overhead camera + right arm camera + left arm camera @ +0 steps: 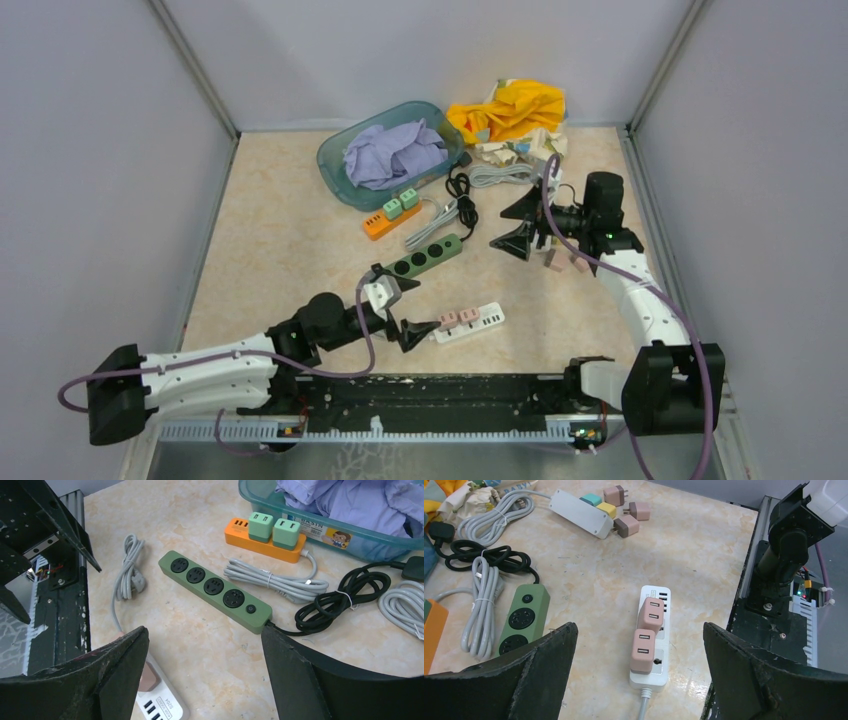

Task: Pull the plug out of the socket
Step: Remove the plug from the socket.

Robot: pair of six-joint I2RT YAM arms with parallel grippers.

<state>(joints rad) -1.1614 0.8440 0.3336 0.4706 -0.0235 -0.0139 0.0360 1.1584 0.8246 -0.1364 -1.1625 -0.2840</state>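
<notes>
Two pink plugs [647, 630] sit one behind the other in the white power strip [655, 591], which lies flat on the table [704, 550] near its front edge, cable end towards me. My left gripper [639, 630] hangs right before it, fingers spread as wide as they go, holding nothing; the strip shows between them. To its left lies the green power strip [524, 617]. Farther off, my right gripper [515, 228] hovers with its fingers also well apart and bare, beside a second white strip [579, 512] with loose plugs around it
</notes>
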